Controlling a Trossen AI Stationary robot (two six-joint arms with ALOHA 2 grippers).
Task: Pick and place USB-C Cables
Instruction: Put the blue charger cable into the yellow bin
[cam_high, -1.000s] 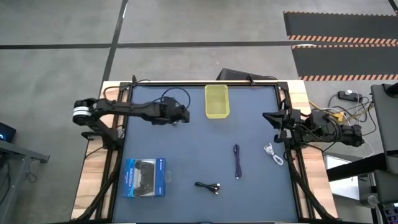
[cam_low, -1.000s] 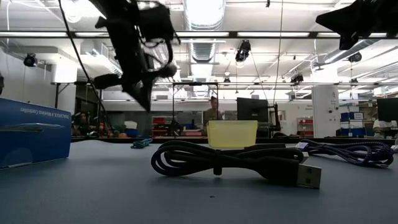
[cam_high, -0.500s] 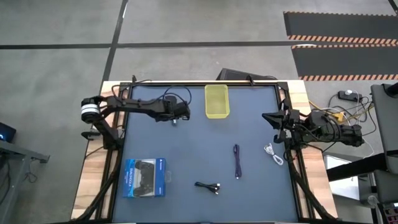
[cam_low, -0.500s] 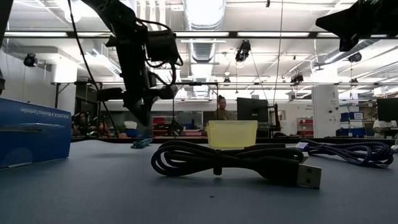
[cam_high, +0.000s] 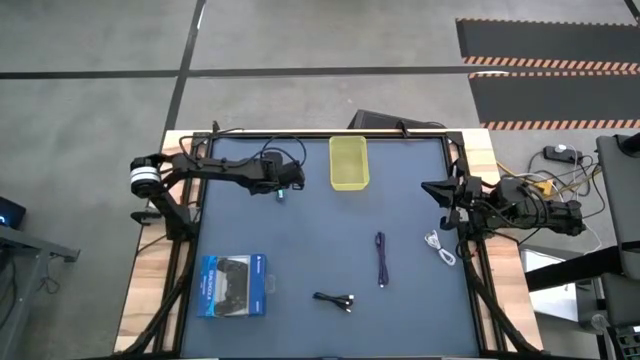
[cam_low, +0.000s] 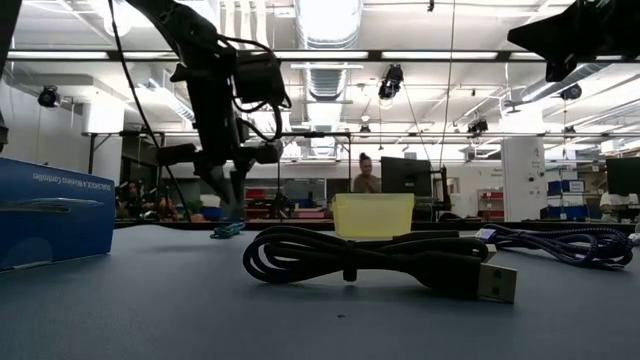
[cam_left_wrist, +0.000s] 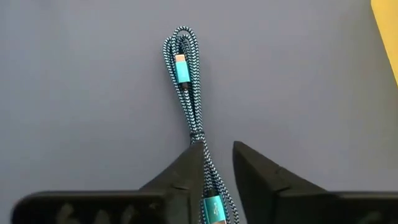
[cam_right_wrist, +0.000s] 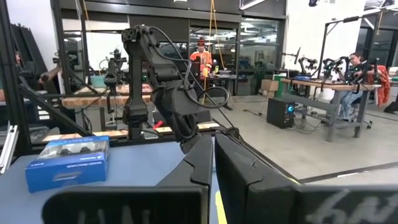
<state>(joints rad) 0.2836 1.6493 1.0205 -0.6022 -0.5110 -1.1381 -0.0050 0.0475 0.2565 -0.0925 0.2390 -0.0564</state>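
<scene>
Jaws apart, the left gripper (cam_high: 284, 190) hangs low over the teal cable (cam_high: 282, 194) at the far left of the dark table (cam_high: 300, 250), just left of the yellow bin (cam_high: 349, 162), in the view from above. The right gripper (cam_high: 437, 189) waits at the table's right edge, jaws together. On the near half lie the purple cable (cam_high: 381, 258), folded into a looped bundle, the white cable (cam_high: 440, 247) coiled at the right edge, and the black cable (cam_high: 335, 299) near the front. A blue-and-black retail box (cam_high: 233, 285) sits at the front left corner.

At table height, the left gripper (cam_low: 228, 190) points down just above the teal cable (cam_low: 227, 230), a small bundle far back on the surface. The black cable (cam_low: 380, 261) loops across the foreground (its silver plug faces right), the purple cable (cam_low: 555, 243) lies at right, the yellow bin (cam_low: 373, 215) stands behind, and the box (cam_low: 52, 211) fills the left edge. A person (cam_low: 365, 175) shows in the room beyond.

From the left wrist, the fingers (cam_left_wrist: 186, 171) straddle one end of the folded teal cable (cam_left_wrist: 186, 87), not yet closed on it; a teal plug (cam_left_wrist: 209, 206) lies between them.

From the right wrist, its fingers (cam_right_wrist: 239, 168) press together, facing the left arm (cam_right_wrist: 163, 81) and the box (cam_right_wrist: 67, 162).
</scene>
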